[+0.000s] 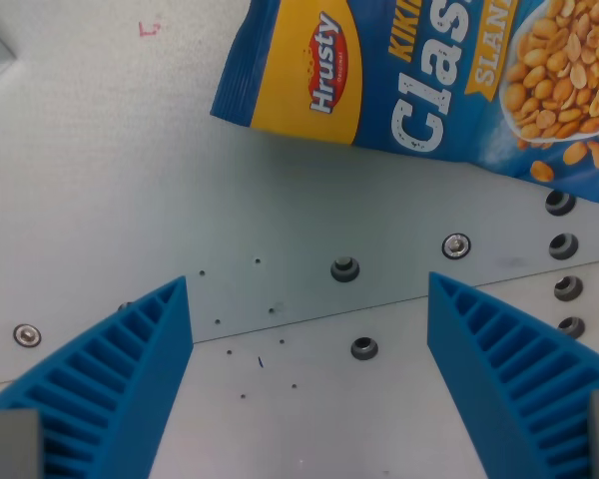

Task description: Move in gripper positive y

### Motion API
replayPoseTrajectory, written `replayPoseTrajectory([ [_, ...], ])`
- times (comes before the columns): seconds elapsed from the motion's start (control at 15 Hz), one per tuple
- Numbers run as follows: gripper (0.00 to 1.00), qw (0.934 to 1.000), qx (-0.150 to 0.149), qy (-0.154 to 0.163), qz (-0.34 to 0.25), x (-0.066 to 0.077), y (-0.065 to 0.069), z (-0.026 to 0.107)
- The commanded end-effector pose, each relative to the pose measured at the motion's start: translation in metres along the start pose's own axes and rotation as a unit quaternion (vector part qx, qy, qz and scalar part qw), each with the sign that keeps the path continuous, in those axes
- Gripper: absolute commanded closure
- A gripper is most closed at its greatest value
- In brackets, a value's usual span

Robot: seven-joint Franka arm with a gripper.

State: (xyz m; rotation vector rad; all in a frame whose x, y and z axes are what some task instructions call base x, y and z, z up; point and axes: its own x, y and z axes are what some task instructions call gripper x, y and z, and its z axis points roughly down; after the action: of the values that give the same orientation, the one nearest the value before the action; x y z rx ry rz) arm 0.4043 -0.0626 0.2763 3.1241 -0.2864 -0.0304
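My gripper (309, 304) is open, with nothing between its two blue ribbed fingers (120, 369). The fingers reach up from the bottom corners of the wrist view, over a grey metal table (100, 180). A blue and yellow bag of peanuts (429, 80), printed "Hrusty", lies flat on the table at the top of the view, tilted down toward the wrist view's right. The bag sits beyond the fingertips and clear of them. Its top and right parts run out of the picture.
Several bolts (345, 268) and screw holes dot the table, with a column of them at the wrist view's right (563, 245). A seam between plates (309, 317) crosses between the fingers. A small red mark (148, 29) is at the top left.
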Motion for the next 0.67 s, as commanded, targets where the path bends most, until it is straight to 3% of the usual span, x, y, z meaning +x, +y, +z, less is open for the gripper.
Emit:
replayPoseTrajectory([
  [0.07,0.0,1.0,0.0,0.003,0.0,0.0,0.005,-0.002],
  [0.67,0.0,1.0,0.0,0.003,0.0,0.0,0.05,-0.002],
])
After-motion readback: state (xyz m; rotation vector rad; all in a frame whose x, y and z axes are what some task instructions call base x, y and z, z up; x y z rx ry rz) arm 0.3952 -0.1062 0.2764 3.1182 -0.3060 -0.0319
